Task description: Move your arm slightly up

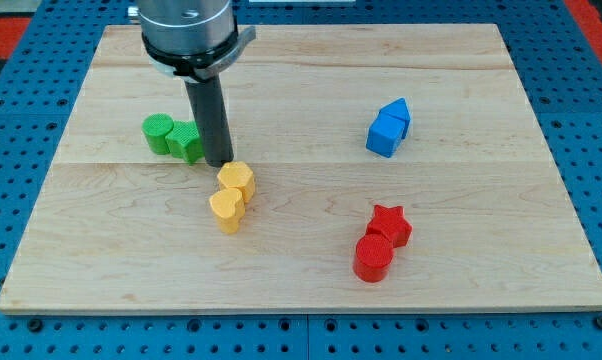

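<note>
Wooden desk (pixel 311 270) carries paired blocks: green ones (pixel 173 137) at the view's left, yellow ones (pixel 231 196) centre, blue ones (pixel 388 128) right, red ones (pixel 382 243) lower right

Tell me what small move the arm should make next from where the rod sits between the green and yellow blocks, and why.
Probably a short slide toward the view's top. My tip rests just right of the green blocks and just above the upper yellow block. The board above the tip looks bare, so moving up should disturb nothing, though the rod may graze the nearest green block.
</note>
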You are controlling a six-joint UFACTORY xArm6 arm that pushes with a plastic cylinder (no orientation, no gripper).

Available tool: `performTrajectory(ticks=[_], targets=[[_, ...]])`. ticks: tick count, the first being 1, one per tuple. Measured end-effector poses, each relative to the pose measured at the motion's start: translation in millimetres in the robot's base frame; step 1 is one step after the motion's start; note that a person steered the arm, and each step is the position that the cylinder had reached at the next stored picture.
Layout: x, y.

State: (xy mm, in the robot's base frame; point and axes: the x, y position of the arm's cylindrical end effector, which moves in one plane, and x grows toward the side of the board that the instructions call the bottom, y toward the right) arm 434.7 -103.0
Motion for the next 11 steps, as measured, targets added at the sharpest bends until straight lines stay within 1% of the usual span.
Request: performTrajectory(ticks=[1, 5, 6, 9, 11], targets=[[-15, -9], [-154, -9], [-181, -10], [-225, -12], [-232, -12]])
